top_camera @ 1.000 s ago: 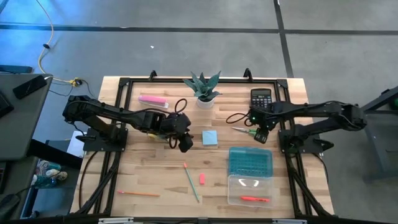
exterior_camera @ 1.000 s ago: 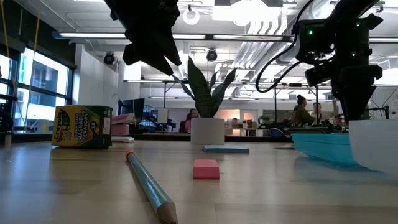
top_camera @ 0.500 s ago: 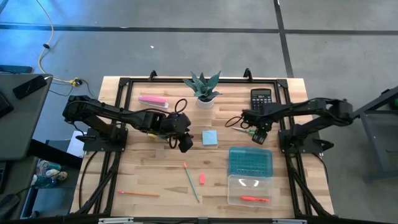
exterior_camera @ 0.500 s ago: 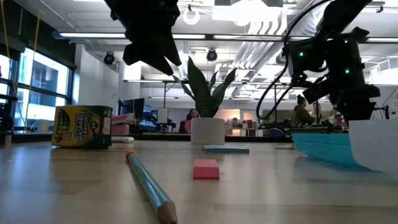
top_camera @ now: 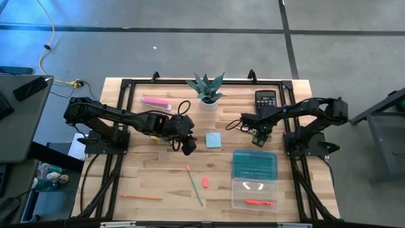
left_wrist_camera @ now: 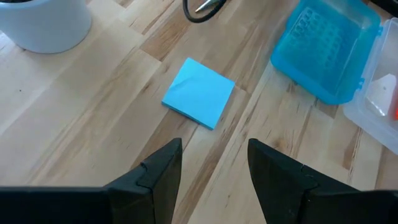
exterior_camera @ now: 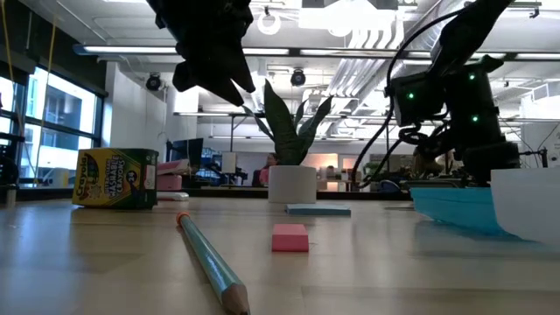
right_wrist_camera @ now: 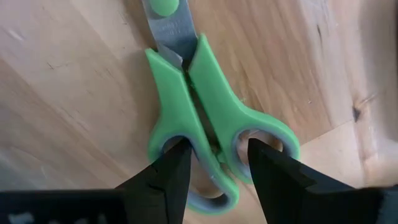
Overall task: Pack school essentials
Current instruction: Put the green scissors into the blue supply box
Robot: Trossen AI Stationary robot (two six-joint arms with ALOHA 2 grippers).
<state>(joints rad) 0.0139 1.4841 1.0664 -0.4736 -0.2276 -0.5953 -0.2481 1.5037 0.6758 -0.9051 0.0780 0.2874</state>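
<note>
Clear open case [top_camera: 253, 193] with blue lid [top_camera: 254, 164] at bench's [top_camera: 152, 171] right front, holding one orange-red pen [top_camera: 259, 202]. Green-handled scissors [right_wrist_camera: 199, 118] flat on wood, blades closed, straddled by right hand [right_wrist_camera: 214, 165], fingers parted. Left hand [left_wrist_camera: 214, 168] part open, hovering near light blue notepad [left_wrist_camera: 199, 93].

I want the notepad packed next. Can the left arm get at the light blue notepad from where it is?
Probably yes. The left gripper hangs with jaws open close to the light blue notepad, which lies flat on bare table. Nothing sits between them; the white plant pot and blue case stand off to the sides.
</note>
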